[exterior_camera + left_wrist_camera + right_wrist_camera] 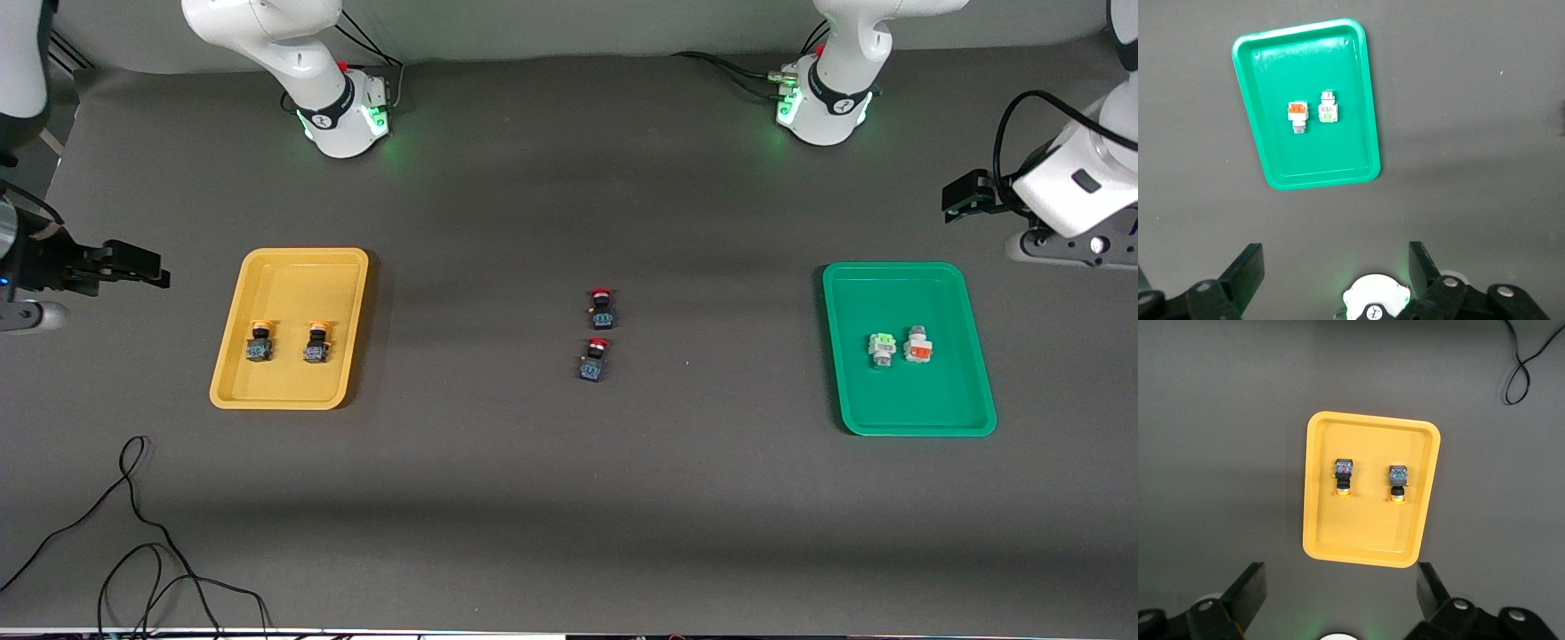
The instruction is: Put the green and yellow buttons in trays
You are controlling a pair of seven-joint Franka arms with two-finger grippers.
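Observation:
The yellow tray [293, 284] holds two yellow-capped buttons [259, 342] [316, 342], side by side. In the right wrist view the tray [1368, 533] and both buttons [1343, 477] [1398, 483] show. The green tray [898, 391] holds two white buttons, one with a pale green face [881, 348] and one with an orange face [917, 345]. They also show in the left wrist view [1328, 108] [1297, 115], in the tray [1318, 160]. My right gripper [163, 269] [1341, 577] is open and empty, up beside the yellow tray. My left gripper [949, 200] [1336, 257] is open and empty, up beside the green tray.
Two red-capped black-blue buttons [602, 307] [595, 358] lie on the grey table midway between the trays. A black cable [133, 533] loops on the table nearer to the front camera at the right arm's end; it also shows in the right wrist view [1525, 367].

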